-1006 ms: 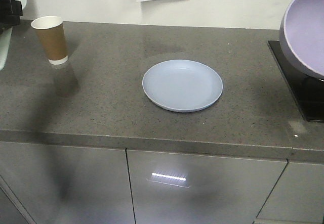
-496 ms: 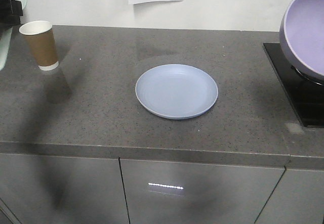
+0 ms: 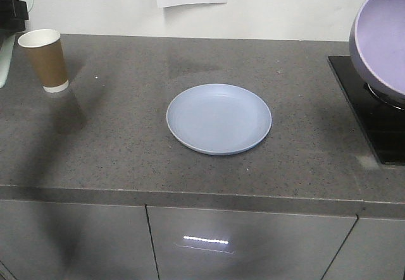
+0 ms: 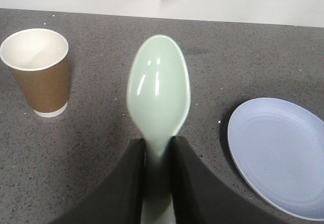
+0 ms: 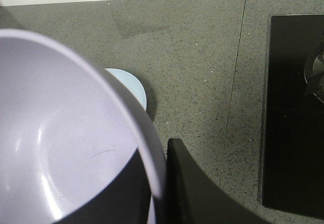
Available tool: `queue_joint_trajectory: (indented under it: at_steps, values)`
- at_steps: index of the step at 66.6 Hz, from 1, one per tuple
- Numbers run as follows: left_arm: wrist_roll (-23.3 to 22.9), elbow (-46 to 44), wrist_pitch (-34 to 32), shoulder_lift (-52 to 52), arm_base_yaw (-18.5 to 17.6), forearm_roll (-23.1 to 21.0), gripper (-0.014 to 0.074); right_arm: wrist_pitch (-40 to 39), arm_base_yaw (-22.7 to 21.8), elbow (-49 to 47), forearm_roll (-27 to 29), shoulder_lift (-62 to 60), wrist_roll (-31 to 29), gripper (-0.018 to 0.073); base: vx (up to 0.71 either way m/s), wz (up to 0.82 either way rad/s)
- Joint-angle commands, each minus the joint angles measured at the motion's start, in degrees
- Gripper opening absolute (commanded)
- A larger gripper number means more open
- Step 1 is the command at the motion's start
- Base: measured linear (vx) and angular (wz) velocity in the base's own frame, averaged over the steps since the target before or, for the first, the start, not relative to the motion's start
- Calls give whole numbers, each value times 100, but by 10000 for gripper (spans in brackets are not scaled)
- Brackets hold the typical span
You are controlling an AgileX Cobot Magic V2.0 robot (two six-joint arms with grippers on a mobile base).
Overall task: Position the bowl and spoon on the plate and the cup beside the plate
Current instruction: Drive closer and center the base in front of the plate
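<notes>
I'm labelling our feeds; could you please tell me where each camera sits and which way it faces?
Front view: before the counter, facing down toward the wall at plate, cup and raised bowl; hardly any robot shows.
Left wrist: on the left arm, looking along the left gripper, shut on the spoon.
Right wrist: on the right arm, looking down past the right gripper, shut on the bowl.
Shared: all three show the plate.
</notes>
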Motion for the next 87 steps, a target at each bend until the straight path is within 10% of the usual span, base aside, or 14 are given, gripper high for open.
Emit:
queue_joint_trajectory:
  at_steps: [1,87]
  values:
    - [3,-155,-335,-165,-5,-151,-6,-241,-19,-149,290,-145,-31,-6,4,-2]
    - [3,-155,-335,-165,-5,-151,-6,-241,-19,-149,290,-145,-31,-6,5,0]
